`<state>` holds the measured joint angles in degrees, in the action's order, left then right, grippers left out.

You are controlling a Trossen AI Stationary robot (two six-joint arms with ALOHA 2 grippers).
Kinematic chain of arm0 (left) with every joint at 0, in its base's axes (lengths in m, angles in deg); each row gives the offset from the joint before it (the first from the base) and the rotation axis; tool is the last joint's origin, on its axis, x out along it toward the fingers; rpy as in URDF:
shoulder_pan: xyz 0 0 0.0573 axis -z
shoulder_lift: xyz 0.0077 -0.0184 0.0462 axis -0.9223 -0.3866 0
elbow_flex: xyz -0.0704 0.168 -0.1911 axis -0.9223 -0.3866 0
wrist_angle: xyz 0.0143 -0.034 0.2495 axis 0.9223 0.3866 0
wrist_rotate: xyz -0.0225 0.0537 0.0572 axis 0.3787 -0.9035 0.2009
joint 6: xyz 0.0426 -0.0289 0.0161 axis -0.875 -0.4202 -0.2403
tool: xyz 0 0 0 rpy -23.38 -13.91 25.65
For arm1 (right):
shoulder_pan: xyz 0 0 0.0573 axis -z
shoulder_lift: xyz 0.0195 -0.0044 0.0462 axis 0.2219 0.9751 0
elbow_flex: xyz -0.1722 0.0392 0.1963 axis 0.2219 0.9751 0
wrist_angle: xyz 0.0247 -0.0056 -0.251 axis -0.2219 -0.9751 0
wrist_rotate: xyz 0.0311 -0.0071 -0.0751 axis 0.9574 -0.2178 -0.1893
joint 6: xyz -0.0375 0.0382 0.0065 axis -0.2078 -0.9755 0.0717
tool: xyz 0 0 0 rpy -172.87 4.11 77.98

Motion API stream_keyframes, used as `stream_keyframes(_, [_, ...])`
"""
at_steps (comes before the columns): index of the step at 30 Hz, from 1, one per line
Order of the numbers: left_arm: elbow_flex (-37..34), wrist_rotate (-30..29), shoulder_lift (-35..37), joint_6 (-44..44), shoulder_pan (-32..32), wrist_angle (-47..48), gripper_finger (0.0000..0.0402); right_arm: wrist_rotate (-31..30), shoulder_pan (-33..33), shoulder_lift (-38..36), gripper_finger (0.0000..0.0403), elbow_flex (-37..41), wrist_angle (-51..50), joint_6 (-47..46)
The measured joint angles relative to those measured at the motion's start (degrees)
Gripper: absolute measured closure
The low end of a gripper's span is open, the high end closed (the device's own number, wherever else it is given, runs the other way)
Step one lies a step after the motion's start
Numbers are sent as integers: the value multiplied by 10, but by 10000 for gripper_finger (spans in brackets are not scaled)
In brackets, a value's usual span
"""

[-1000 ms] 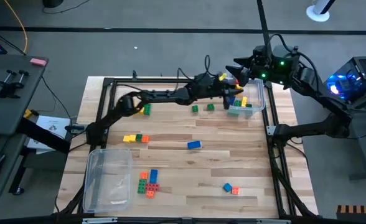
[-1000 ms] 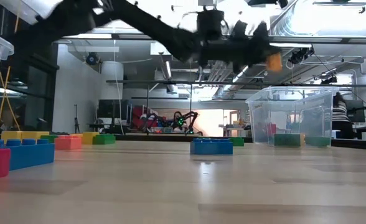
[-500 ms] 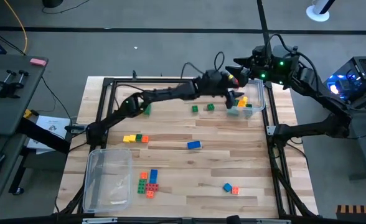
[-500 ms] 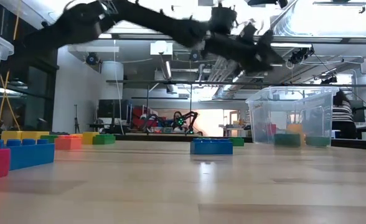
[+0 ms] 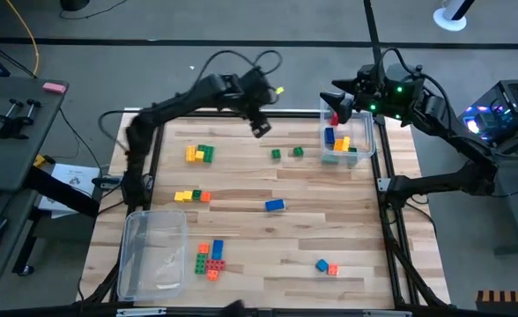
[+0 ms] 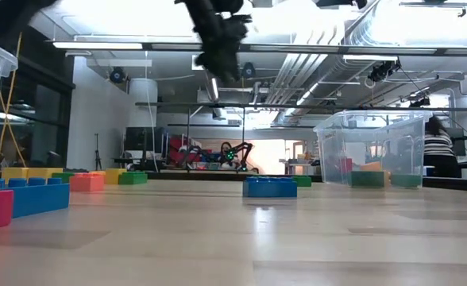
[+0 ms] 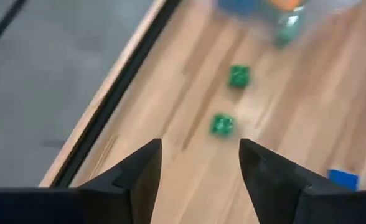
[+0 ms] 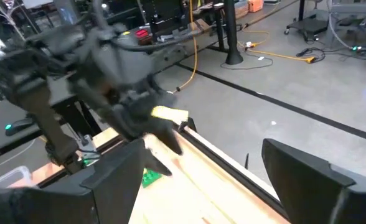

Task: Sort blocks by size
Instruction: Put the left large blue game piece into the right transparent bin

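Observation:
Small studded blocks lie scattered on the wooden table: two green ones [image 5: 286,153], also in the left wrist view [image 7: 221,124], a yellow and green group [image 5: 198,154], a yellow and orange row [image 5: 191,195], a blue one [image 5: 275,204], a mixed cluster [image 5: 209,258] and a blue and orange pair [image 5: 327,266]. More blocks lie in the clear bin [image 5: 348,143] at the far right. My left gripper [image 5: 260,127] hangs open and empty above the far middle of the table, left of the green blocks. My right gripper [image 5: 334,103] is open and empty above the bin's far edge.
A second clear bin [image 5: 153,251] stands at the near left. A dark metal frame [image 5: 153,119] runs around the table. In the low view the blue block [image 6: 269,187] sits mid-table and the far-right bin [image 6: 368,147] holds an orange block [image 6: 372,167].
My left gripper held an orange block above the far-right bin and let it go; the block now lies in the bin. The gripper then drew back toward the table's left edge. My right arm has kept still.

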<state>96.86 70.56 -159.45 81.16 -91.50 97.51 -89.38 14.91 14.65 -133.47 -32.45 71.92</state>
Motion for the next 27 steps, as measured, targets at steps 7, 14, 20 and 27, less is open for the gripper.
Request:
stream_keyframes(7, [-388, -11, 223, 136, 4, -178, 226, -3, 0, 0, 85, 0, -4, 4])
stream_keyframes(14, [-596, 48, 378, 48, 148, -193, 227, -2, 0, 9, 85, 0, -4, 15])
stream_keyframes(20, [-605, 50, 362, -72, 261, -218, 227, 1, 0, 30, 85, 0, -14, 14])
stream_keyframes(27, [-545, 177, 325, 33, 336, -168, 217, 7, 0, 57, 85, 0, -31, 13])
